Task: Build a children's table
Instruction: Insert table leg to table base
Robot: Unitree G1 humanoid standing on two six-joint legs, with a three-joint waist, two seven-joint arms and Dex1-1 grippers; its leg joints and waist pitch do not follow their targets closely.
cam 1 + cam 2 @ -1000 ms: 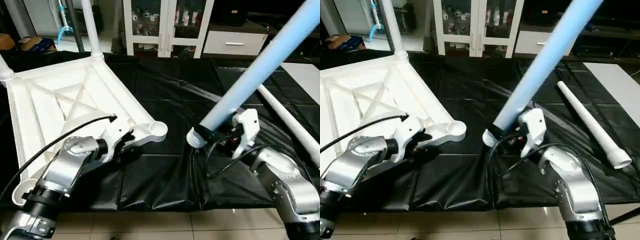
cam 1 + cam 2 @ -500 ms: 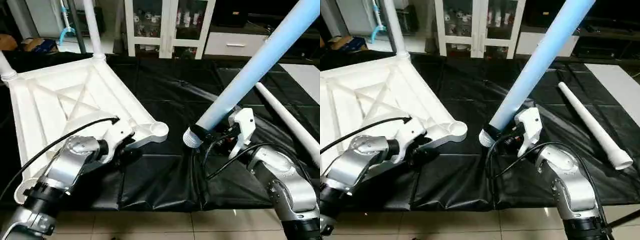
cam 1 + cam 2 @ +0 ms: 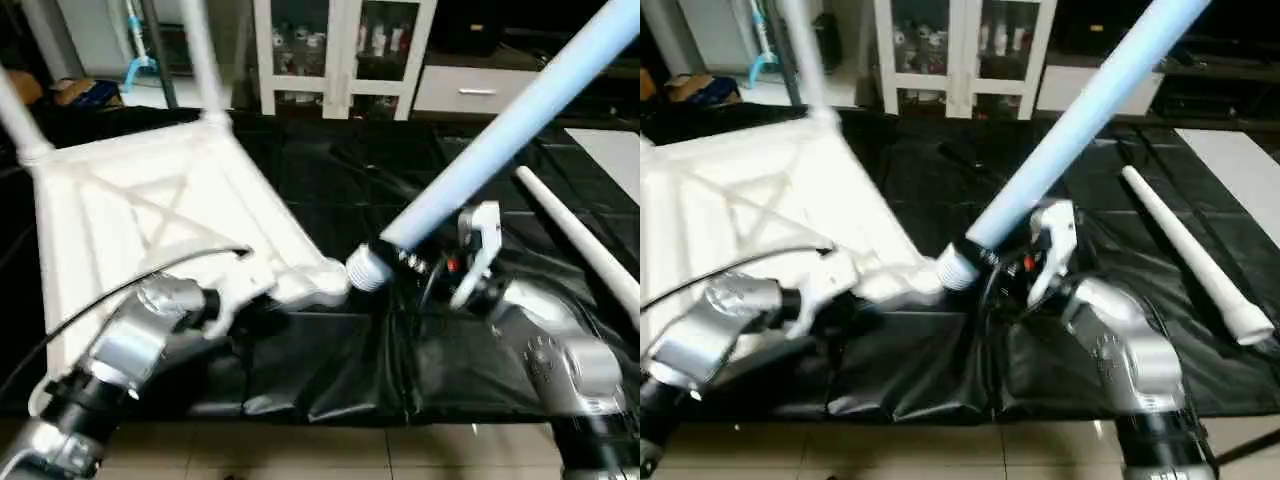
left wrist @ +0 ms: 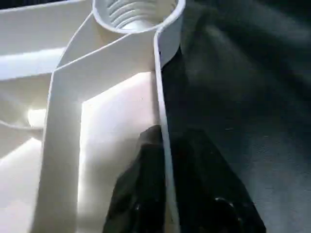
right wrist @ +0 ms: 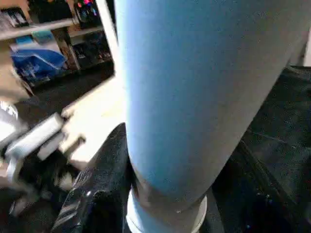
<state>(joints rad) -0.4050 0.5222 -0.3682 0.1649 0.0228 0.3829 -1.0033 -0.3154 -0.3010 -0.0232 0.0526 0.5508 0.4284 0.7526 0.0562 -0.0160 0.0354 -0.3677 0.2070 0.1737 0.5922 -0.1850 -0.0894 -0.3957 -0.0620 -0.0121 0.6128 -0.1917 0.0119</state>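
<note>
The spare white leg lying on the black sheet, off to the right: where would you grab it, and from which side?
Best guess: take the spare leg around its thin round shaft near the middle, coming straight down from above. It lies flat on the black sheet with open space along both long sides, so two fingers could straddle it. The wider collared end nearest the robot looks harder to close on.

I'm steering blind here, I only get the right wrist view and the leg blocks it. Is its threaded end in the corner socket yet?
Observer: No. The leg's threaded end sits beside the corner socket, tilted, not in it.
Operator: Is the top steadied?
Observer: The left tool clamps the table top's rim right by that socket.
Operator: Any legs left?
Observer: One spare leg lies on the black cloth, to the right.
</note>
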